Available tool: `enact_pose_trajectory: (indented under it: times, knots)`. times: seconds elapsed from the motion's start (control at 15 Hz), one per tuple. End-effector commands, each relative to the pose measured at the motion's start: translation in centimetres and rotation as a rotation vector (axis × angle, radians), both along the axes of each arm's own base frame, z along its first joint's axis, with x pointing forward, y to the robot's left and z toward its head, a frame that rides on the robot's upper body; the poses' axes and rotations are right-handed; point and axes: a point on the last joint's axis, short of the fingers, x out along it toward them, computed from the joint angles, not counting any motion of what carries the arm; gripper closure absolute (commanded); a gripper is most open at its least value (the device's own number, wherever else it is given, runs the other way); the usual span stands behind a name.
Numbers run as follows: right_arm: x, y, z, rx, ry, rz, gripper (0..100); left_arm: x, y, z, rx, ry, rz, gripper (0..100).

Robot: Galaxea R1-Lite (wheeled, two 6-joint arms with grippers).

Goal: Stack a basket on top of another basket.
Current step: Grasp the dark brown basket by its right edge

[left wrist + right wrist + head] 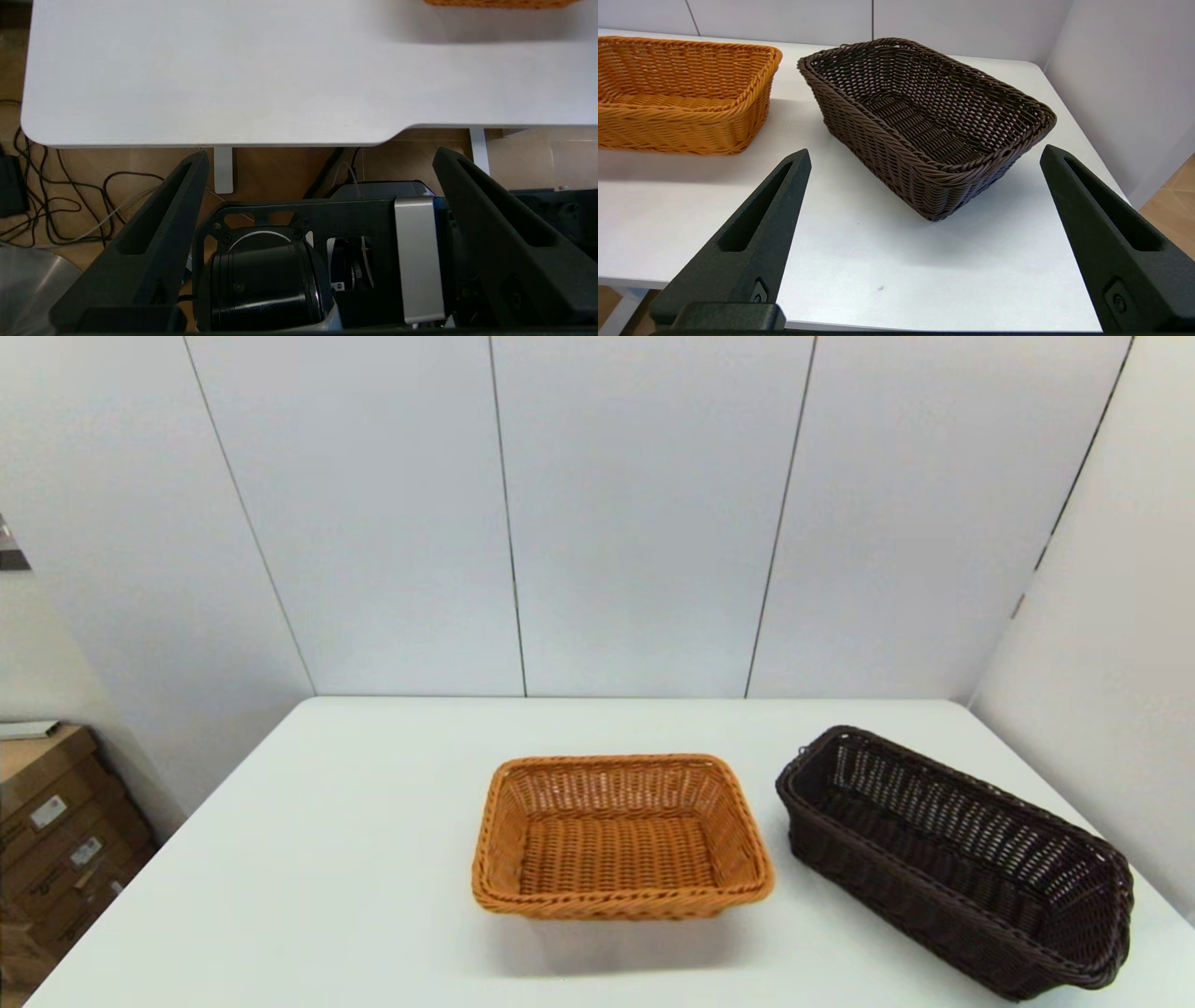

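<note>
stacking not yet begun: both baskets apart on the white bench (327, 859).

dark brown rectangular open-weave wicker basket (952, 859) sits right of the orange-tan rectangular wicker basket (621, 835), untouched. right tool (924, 168) spread wide, facing the dark one; left tool (322, 161) spread wide, moving above and in front of the bench edge. grasp, lift, placement all left.

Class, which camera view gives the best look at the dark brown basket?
The right wrist view: the dark brown basket fills the middle, whole, with rim, weave and floor clear. The head view shows it whole too, but at the table's right edge, angled and farther off. The left wrist view does not show it.
</note>
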Motion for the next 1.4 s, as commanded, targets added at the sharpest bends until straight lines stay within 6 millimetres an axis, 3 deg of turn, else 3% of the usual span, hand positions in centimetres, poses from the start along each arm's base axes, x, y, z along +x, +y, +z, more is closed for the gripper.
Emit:
enact_pose_trajectory:
  times: [0.07, 0.53, 0.73, 0.93, 1.4]
  knots:
    - [0.0, 0.0, 0.0, -0.003, 0.001, 0.001, 0, -2.7, 0.1, -2.9, 0.009, -0.080, -0.047, 0]
    - [0.0, 0.0, 0.0, -0.001, 0.001, 0.001, 0, -4.8, 0.5, -6.9, 0.096, -0.281, 0.006, 0]
    - [0.0, 0.0, 0.0, 0.001, -0.001, 0.001, 0, -2.1, 0.8, -9.5, 0.210, -0.467, 0.078, 0]
    - [0.0, 0.0, 0.0, 0.000, 0.001, 0.001, 0, 0.1, 0.8, -11.1, 0.210, -0.582, 0.108, 0]
    - [0.0, 0.0, 0.0, 0.002, -0.007, -0.001, 0, 1.0, 0.8, -11.8, 0.124, -0.661, 0.130, 0]
